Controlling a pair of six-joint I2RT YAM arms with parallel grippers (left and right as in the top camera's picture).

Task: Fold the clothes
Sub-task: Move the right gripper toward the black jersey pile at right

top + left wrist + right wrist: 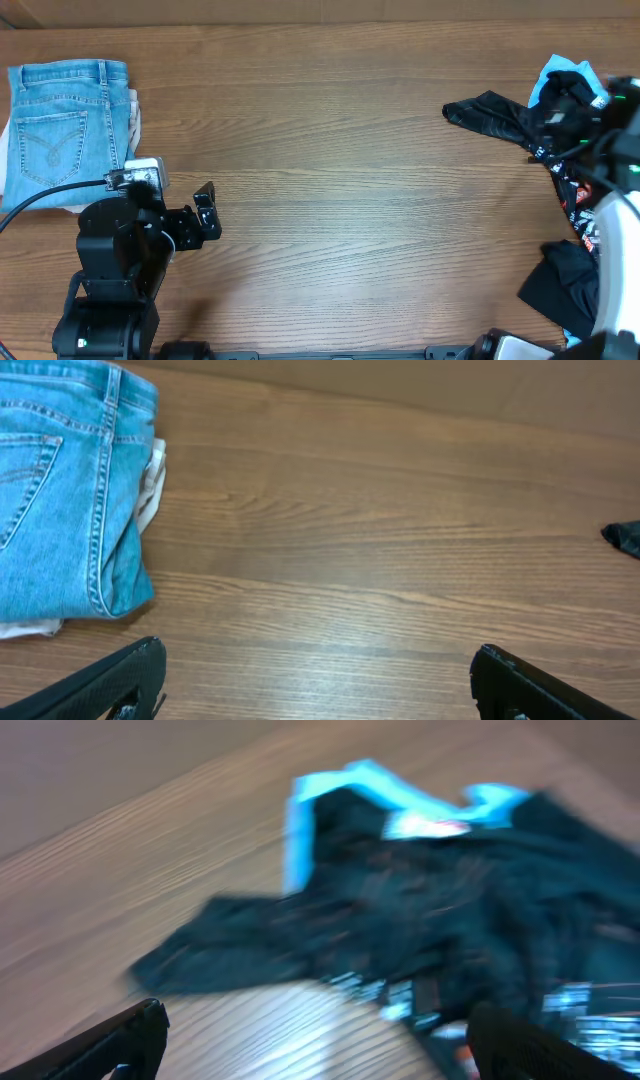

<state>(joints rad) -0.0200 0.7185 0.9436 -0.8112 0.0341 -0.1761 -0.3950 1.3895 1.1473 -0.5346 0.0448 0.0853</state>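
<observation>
Overhead: jeans [65, 120] far left; jersey [510, 118] crumpled far right; left fingers [115, 682], right fingers [520, 1045] wide apart, empty.

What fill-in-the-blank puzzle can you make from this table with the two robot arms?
1. The folded jeans at the far left are light ____ denim.
2. The crumpled black jersey lies on the table's ____ side.
3. The left arm's fingers are spread apart and hold ____.
4. The table shows brown ____ grain.

Missing words: blue; right; nothing; wood.
</observation>
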